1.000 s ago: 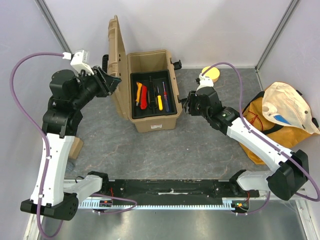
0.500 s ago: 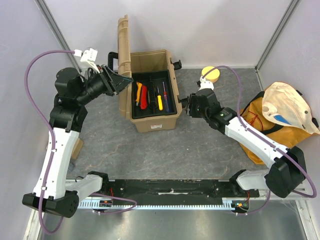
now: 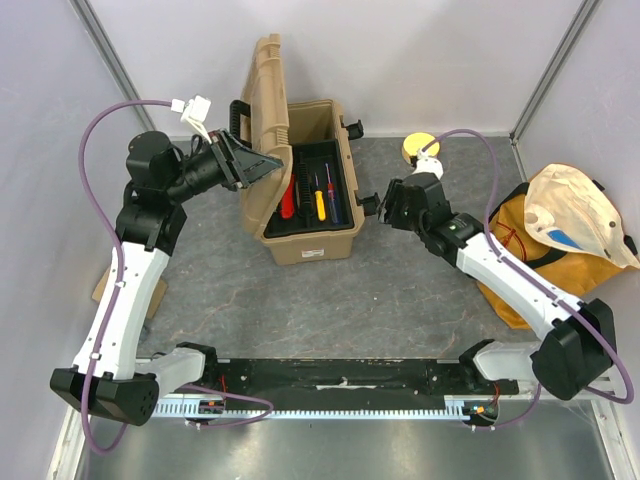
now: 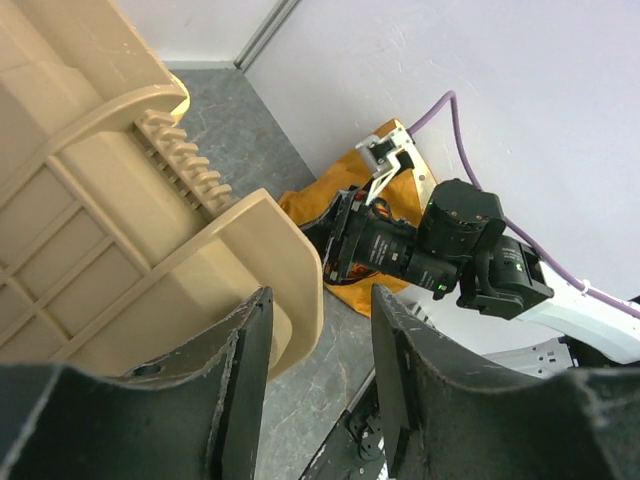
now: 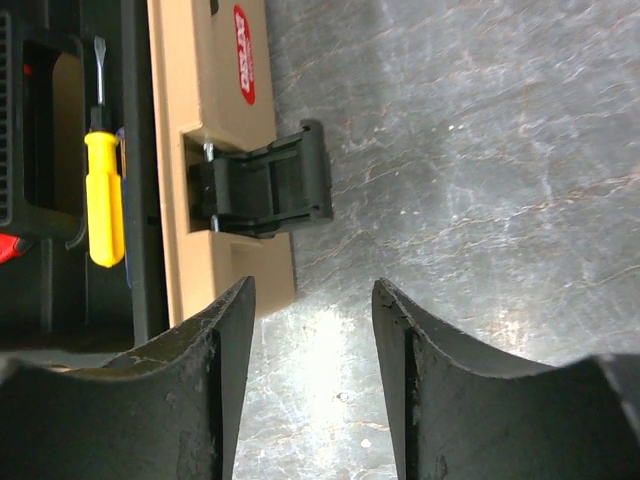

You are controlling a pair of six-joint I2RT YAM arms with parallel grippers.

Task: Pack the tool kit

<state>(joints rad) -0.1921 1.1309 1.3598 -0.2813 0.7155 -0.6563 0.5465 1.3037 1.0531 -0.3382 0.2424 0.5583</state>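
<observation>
Tan plastic tool kit (image 3: 310, 238) sits at the back of the tabletop (image 3: 390, 295), hand tools (image 3: 320, 203) inside, lid (image 3: 263, 115) near upright. The left tool (image 4: 320, 300), jaws parted and gripping nothing, is at the lid's outer side: push evenly near the rim. The right tool (image 5: 312, 290), likewise released and empty, hovers by the side latch (image 5: 262, 190), which should stay clear of the seam.

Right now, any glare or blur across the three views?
Top external: even light, sharp, no glare. Right wrist: a bright glare patch on the table beside the toolbox. Left wrist: its own fingers dark, little detail; lid crisp.
</observation>
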